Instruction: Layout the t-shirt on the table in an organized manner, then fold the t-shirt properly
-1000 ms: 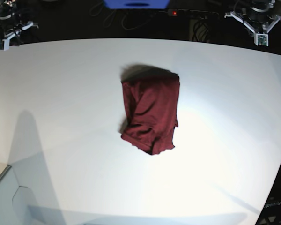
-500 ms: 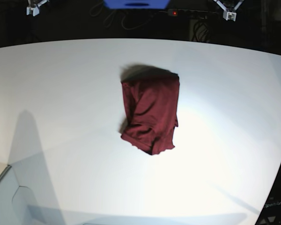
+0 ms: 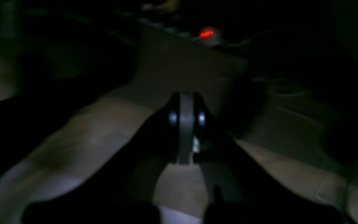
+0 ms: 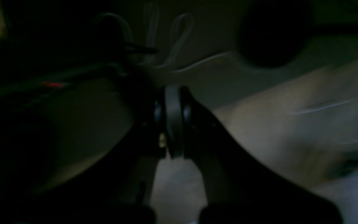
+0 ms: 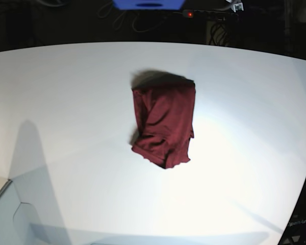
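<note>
I found no readable text, label, brand or number anywhere; the wrist views were dark and blurred, and I could make out no writing.

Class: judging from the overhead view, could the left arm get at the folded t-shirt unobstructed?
Probably yes: the t-shirt lies alone on the bare table, nothing on or beside it.

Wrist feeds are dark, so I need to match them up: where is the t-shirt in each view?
Base: t-shirt bunched mid-table.
Left wrist: not in it; only shut left gripper.
Right wrist: not in it; only shut right gripper.
Shared landmark: red light.
</note>
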